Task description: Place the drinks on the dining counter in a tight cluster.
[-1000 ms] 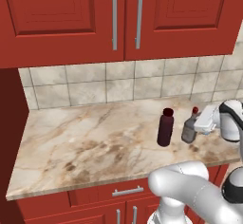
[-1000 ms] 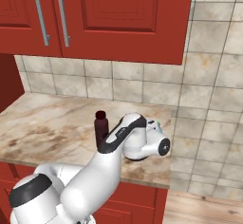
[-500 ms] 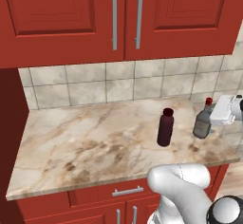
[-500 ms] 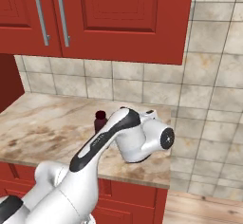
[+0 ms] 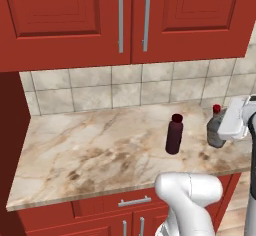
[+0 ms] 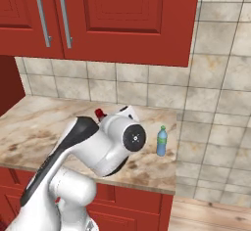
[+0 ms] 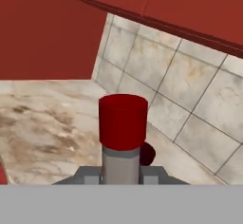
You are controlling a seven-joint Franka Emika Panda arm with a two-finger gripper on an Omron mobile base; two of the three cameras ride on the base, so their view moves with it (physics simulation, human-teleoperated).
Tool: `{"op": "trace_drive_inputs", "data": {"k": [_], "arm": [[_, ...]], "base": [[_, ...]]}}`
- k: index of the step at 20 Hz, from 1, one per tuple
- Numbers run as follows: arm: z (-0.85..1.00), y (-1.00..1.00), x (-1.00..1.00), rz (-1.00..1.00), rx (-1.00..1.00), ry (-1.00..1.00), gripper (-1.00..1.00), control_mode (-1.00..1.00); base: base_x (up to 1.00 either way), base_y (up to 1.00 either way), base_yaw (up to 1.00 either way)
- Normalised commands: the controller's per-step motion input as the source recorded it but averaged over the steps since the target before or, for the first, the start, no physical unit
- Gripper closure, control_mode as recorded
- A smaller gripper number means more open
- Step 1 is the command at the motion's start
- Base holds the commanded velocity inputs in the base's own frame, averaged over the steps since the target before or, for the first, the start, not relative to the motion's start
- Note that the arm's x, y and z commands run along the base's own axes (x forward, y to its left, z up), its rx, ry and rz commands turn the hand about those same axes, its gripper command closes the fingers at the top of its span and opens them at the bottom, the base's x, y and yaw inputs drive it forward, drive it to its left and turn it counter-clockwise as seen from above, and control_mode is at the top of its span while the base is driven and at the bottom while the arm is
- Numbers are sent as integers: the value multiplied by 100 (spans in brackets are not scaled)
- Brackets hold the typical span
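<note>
Gripper [image 7: 121,176]: closed around the neck of the grey bottle [image 5: 216,130], one finger on each side, just under the red cap [image 7: 123,119]. I think this hold is chosen because the neck is narrow and the cap above it stops the bottle from slipping down.
Grey bottle: tilted to the left at the right end of the tiled-wall counter [image 5: 100,150]. Whether its base is on the surface or just above it, I cannot tell.
Maroon bottle [image 5: 174,134]: stands upright left of the grey one, near it but apart, free.
Water bottle [image 6: 161,140]: slim, blue with a green band, at the far right end of the same counter, well apart from the hand.
Place of the task: all three drinks I see are on this counter under the red cabinets [image 5: 130,20], so they are not at the dining counter.
Step in hand: my judgement is an early carry; the grey bottle goes first.
Risk: a swing of the tall bottle could knock the maroon one.
</note>
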Motion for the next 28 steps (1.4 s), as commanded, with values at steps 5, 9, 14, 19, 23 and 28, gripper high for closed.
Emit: {"op": "trace_drive_inputs", "data": {"k": [5, 9, 14, 19, 23, 28], "arm": [[6, 14, -15, -1, -6, 0, 100, -100], [0, 0, 0, 0, 0, 0, 100, 100], [0, 0, 0, 0, 0, 0, 100, 100], [0, 0, 0, 0, 0, 0, 100, 100], [0, 0, 0, 0, 0, 0, 100, 100], [0, 0, 0, 0, 0, 0, 100, 100]], "base": [[0, 0, 0], [-46, 1, -7], [-99, 0, -50], [-35, 8, -90], [0, 0, -100], [0, 1, -100]]}}
